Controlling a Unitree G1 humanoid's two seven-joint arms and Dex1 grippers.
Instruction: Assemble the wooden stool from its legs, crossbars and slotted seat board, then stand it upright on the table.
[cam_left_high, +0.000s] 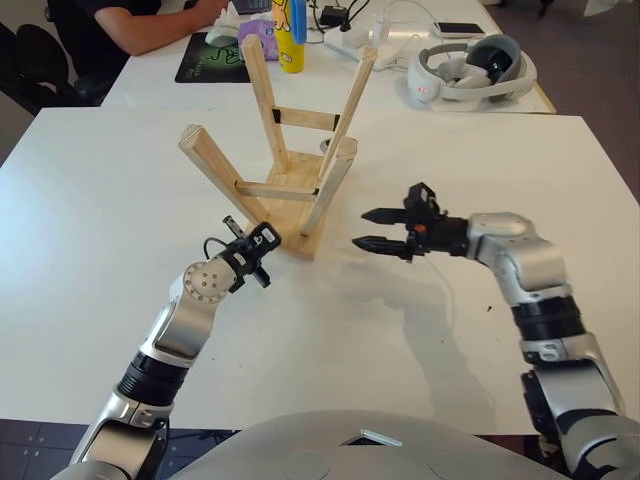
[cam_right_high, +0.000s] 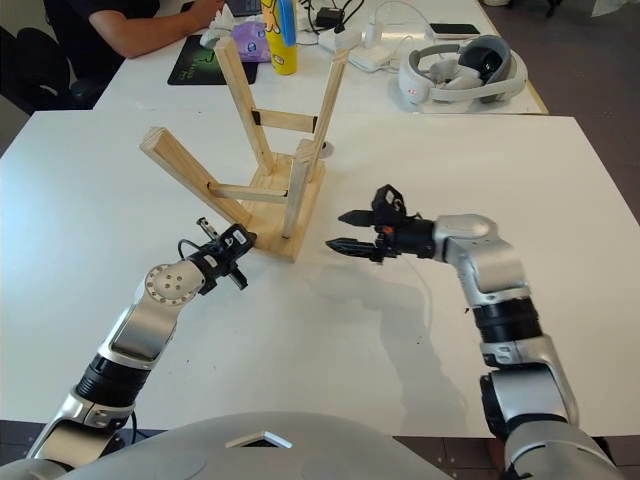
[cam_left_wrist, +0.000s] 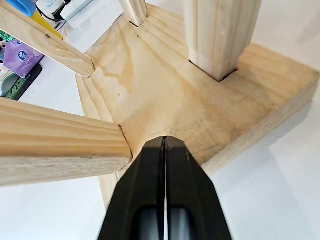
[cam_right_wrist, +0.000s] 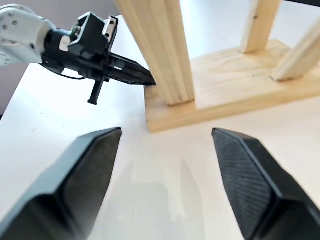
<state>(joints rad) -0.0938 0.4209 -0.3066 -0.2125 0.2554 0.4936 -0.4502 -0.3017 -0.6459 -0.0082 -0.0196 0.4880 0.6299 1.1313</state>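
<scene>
The wooden stool stands upside down, its seat board (cam_left_high: 296, 216) flat on the white table (cam_left_high: 100, 230) and its legs (cam_left_high: 262, 95) pointing up, joined by crossbars (cam_left_high: 305, 118). My left gripper (cam_left_high: 270, 233) is shut with nothing in it. Its tip (cam_left_wrist: 164, 145) rests at the board's near left corner beside a leg (cam_left_wrist: 55, 145). My right gripper (cam_left_high: 362, 227) is open just right of the board, a short gap away, and aims at the board (cam_right_wrist: 235, 95). The left gripper (cam_right_wrist: 127, 74) also appears in the right wrist view, on the far side of a leg (cam_right_wrist: 162, 50).
A second table behind carries a white headset (cam_left_high: 470, 70), a yellow bottle (cam_left_high: 290, 35), a dark mouse pad (cam_left_high: 205, 62) and cables. The white table has bare room to the left, right and front of the stool.
</scene>
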